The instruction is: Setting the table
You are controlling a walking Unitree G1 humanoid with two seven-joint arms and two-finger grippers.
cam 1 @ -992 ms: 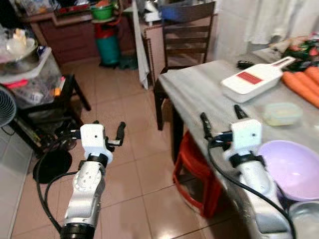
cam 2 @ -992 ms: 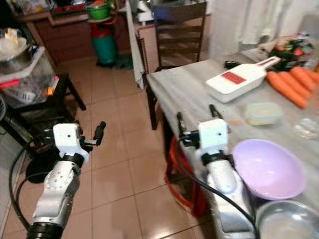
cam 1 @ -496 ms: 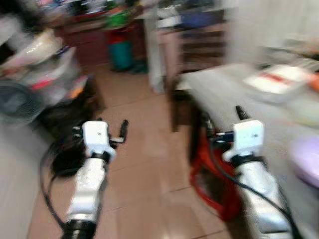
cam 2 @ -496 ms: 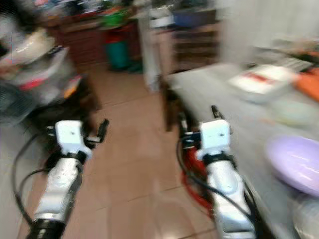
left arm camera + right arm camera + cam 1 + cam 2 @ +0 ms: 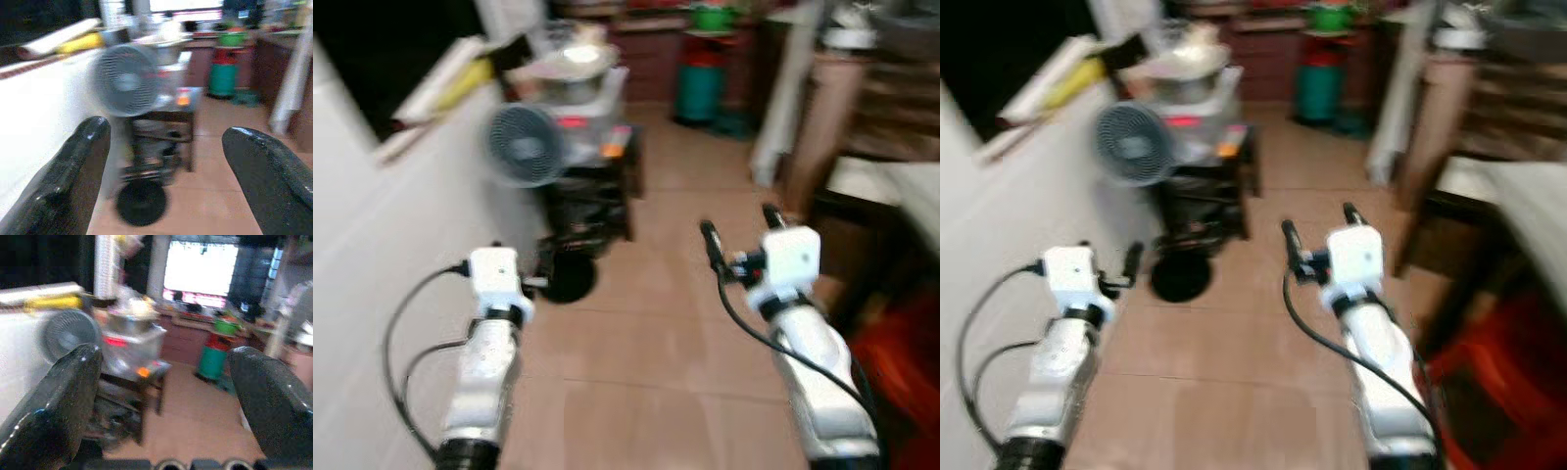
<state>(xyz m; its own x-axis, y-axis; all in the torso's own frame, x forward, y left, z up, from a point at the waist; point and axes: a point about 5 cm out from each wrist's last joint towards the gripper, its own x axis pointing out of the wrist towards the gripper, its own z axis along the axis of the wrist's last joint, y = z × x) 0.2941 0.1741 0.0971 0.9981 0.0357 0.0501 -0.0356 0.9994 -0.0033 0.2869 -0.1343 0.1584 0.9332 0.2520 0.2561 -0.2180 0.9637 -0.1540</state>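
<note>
Blurred, both arms reach forward over the tiled floor [image 5: 636,352]. Left gripper [image 5: 166,161] and right gripper [image 5: 164,396] each hold their fingers wide apart, gripping nothing. Far left, a round fan [image 5: 522,145] faces the robot beside a dark shelf [image 5: 592,196]. The worktop [image 5: 1518,196] edge lies at far right; no writing is legible.
</note>
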